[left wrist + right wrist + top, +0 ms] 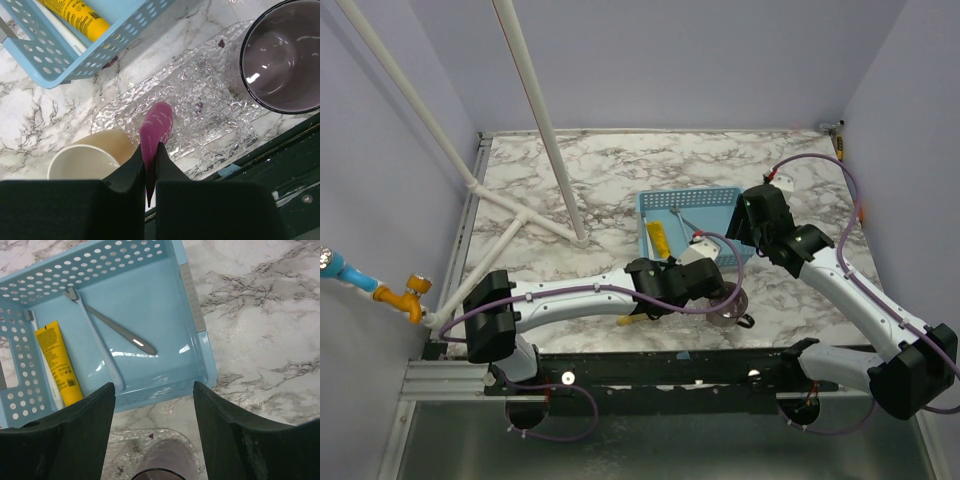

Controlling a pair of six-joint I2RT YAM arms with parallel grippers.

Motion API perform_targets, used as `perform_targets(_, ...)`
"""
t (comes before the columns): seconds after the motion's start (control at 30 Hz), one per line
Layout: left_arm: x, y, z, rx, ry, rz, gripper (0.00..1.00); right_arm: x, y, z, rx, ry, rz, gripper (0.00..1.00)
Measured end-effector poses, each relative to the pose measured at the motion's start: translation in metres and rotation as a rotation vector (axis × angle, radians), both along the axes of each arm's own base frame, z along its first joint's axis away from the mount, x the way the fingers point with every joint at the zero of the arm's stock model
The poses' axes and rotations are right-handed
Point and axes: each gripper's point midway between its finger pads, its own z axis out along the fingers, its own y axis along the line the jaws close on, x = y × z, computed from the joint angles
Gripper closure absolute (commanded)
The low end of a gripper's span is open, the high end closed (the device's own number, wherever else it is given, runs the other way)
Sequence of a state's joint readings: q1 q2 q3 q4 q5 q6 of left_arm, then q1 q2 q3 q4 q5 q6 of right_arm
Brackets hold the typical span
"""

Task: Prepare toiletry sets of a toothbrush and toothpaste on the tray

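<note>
My left gripper [149,150] is shut on the flat end of the pink tube [156,125], which points down over the clear textured tray [200,95]. The yellow tube [57,362] lies in the blue basket [197,315] along its left side. Beside it lie the grey toothbrush [117,330] and the pale blue toothbrush [100,347], crossing near their heads. My right gripper [154,387] hangs open above the basket's near wall, with nothing between its fingers.
A translucent purple mug [282,55] stands on the tray's right end. A yellow mug [90,155] stands at its left end, close to my left fingers. A whitish brush [30,315] lies left of the yellow tube. White poles [545,130] cross the back left.
</note>
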State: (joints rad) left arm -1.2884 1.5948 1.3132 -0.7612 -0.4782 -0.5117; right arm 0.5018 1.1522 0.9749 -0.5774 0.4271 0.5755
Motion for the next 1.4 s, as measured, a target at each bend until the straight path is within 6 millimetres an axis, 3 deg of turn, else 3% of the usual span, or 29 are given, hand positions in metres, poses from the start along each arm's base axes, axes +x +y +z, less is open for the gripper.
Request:
perform_targets(0.43,0.001,-0.001,-0.013,0.011,0.013,0.006,0.99,0.0,0.0,-0.001,-0.001,0.005,0.001,0.33)
perform_targets(0.6,0.001,-0.002,-0.013,0.007,0.014,0.01,0.77,0.0,0.001,-0.002,0.0,0.007,0.005,0.32)
perform_targets(0.93,-0.001,-0.003,-0.014,-0.001,0.027,0.012,0.67,0.0,0.002,-0.002,0.003,0.009,0.008,0.32)
perform_targets(1.13,-0.001,-0.001,-0.004,-0.024,0.02,0.011,0.61,-0.001,0.004,-0.003,0.009,0.013,0.016,0.32)
perform_targets(1.4,-0.003,0.001,0.022,-0.084,0.003,0.002,0.54,-0.001,0.008,0.001,0.012,0.013,0.053,0.31)
